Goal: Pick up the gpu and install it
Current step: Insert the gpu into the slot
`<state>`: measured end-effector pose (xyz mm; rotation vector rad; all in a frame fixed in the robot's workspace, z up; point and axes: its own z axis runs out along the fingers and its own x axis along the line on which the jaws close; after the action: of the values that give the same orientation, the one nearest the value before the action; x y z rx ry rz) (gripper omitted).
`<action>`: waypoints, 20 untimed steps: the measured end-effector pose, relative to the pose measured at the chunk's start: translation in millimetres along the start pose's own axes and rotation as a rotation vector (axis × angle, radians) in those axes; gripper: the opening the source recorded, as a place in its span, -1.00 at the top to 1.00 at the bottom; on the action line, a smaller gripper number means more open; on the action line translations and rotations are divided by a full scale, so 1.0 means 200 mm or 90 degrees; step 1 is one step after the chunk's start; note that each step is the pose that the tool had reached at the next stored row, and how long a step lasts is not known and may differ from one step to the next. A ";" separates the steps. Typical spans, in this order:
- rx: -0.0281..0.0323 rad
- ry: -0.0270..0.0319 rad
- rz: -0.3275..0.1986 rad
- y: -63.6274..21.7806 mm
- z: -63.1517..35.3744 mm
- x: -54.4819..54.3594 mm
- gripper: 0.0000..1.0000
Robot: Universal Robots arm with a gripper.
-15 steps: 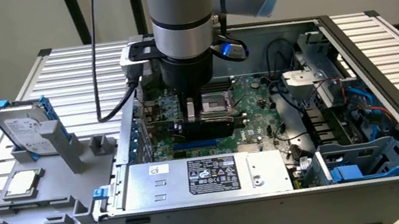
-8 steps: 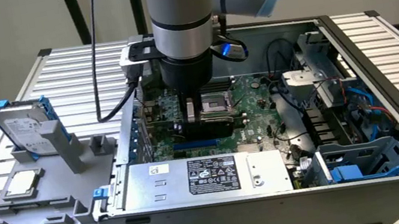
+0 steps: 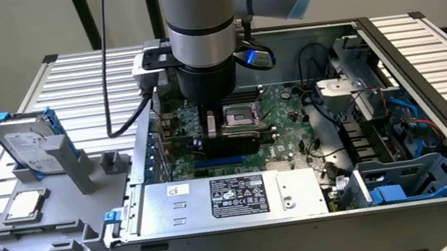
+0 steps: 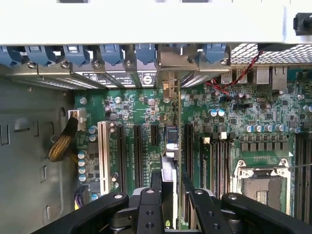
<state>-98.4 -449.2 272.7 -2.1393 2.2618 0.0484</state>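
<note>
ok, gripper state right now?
Gripper: shut on the gpu, held edge-on over the motherboard slots inside the case.

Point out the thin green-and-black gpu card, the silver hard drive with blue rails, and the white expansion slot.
gpu [image 4: 169, 161]: wrist view, top edge between the fingers.
hard drive [image 3: 24, 142]: exterior view, silver face.
white slot [image 4: 103, 156]: wrist view, slot's middle.

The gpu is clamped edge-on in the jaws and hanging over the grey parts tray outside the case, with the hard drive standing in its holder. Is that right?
Not quite. The gpu is clamped edge-on in the gripper, but inside the open computer case, over the motherboard slots, as the wrist view shows. The hard drive does stand in its holder on the grey tray.
</note>
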 end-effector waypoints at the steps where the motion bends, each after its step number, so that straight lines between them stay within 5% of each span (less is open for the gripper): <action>1: 0.0000 0.0001 0.000 0.001 0.003 0.00 0.47; 20: 0.0000 0.0003 0.000 0.004 0.052 0.00 0.47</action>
<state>-99.3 -448.9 262.2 -2.1396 2.2620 0.0480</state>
